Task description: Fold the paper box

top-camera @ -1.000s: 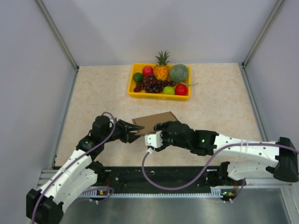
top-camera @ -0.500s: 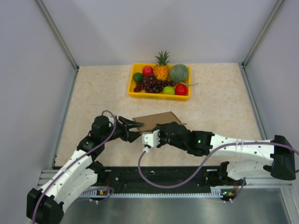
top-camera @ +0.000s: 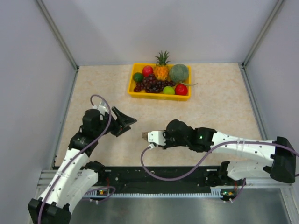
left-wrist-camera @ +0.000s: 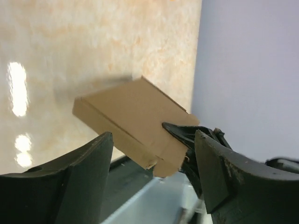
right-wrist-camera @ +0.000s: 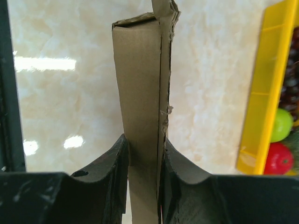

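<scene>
Gripping the paper box (right-wrist-camera: pixel 140 84), the right end effector (right-wrist-camera: pixel 145 154) is seen at lower centre; the left end effector (top-camera: pixel 125 122) is held open.

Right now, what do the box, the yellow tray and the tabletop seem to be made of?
The paper box: brown cardboard, matte, fibrous, with a ragged edge. The yellow tray: likely plastic, smooth even colour, moulded rim. The tabletop: beige marble pattern, glossy with light reflections; stone or laminate, cannot tell.
</scene>
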Action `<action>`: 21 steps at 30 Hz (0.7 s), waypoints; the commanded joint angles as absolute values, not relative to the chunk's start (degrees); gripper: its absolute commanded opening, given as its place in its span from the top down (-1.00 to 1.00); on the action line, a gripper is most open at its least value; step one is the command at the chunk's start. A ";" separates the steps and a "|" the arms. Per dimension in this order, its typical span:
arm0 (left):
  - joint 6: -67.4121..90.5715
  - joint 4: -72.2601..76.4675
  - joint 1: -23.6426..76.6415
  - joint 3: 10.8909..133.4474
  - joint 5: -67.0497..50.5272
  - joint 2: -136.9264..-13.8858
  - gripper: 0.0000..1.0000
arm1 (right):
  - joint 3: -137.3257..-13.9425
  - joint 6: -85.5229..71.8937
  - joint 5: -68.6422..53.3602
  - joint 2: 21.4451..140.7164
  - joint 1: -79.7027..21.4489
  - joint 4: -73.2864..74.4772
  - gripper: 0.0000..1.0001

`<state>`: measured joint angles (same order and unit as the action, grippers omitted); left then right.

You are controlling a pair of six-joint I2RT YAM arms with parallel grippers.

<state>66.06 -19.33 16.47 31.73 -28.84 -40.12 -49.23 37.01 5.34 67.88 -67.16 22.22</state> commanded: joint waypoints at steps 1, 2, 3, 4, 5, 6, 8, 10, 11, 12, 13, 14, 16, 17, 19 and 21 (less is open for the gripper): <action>37.82 -27.78 15.64 43.15 -23.37 -39.03 -0.49 | -53.61 31.91 -1.40 68.20 -64.69 30.39 0.63; 33.96 -26.47 15.64 43.42 -25.55 -38.68 -0.46 | -54.31 31.56 -2.02 68.46 -64.25 31.19 0.61; 32.97 -24.02 15.64 43.42 -27.23 -38.58 -0.44 | -54.75 30.51 -4.20 68.81 -62.94 31.90 0.60; 32.00 -21.91 15.73 42.98 -33.51 -39.11 -0.41 | -55.19 30.06 -5.87 69.25 -62.06 32.86 0.60; 31.30 -21.01 15.73 42.72 -35.49 -39.72 -0.36 | -56.07 29.80 -7.02 69.61 -61.44 33.39 0.60; 31.03 -21.44 15.91 42.63 -36.46 -40.34 -0.33 | -56.51 29.62 -8.60 70.04 -60.30 33.75 0.60; 30.76 -20.83 16.17 41.75 -37.18 -41.39 -0.23 | -58.09 29.44 -12.02 72.15 -58.90 35.15 0.59; 30.50 -19.34 16.61 39.91 -38.14 -41.22 -0.20 | -60.36 29.53 -14.14 75.13 -57.22 36.55 0.59; 30.24 -18.81 16.79 39.29 -38.41 -41.05 -0.18 | -61.34 29.53 -15.11 76.54 -56.78 38.22 0.57; 29.97 -18.37 17.14 38.16 -38.58 -40.78 -0.18 | -62.48 29.71 -15.55 77.77 -56.69 39.36 0.56; 29.36 -17.41 17.31 37.62 -38.85 -40.26 -0.18 | -64.84 29.79 -16.25 78.91 -56.25 40.33 0.55; 29.09 -17.14 17.40 37.10 -38.67 -40.08 -0.16 | -66.08 29.88 -17.22 81.71 -56.25 42.52 0.54; 28.39 -16.35 17.58 35.69 -38.32 -39.55 -0.10 | -70.11 30.58 -17.40 84.71 -56.08 44.81 0.54; 28.39 -16.09 17.58 35.34 -37.28 -39.20 -0.06 | -71.09 30.85 -17.32 87.08 -55.99 45.87 0.54; 28.74 -14.95 17.67 33.41 -36.48 -37.62 0.05 | -73.37 31.64 -17.05 89.46 -55.55 47.81 0.54; 29.27 -12.93 17.75 31.04 -34.99 -35.00 0.13 | -74.18 32.34 -18.28 91.40 -54.41 48.34 0.54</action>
<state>30.44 -19.42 17.41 34.06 -36.42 -39.24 -71.11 31.88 -13.54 88.12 -55.92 43.05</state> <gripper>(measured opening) 0.469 0.259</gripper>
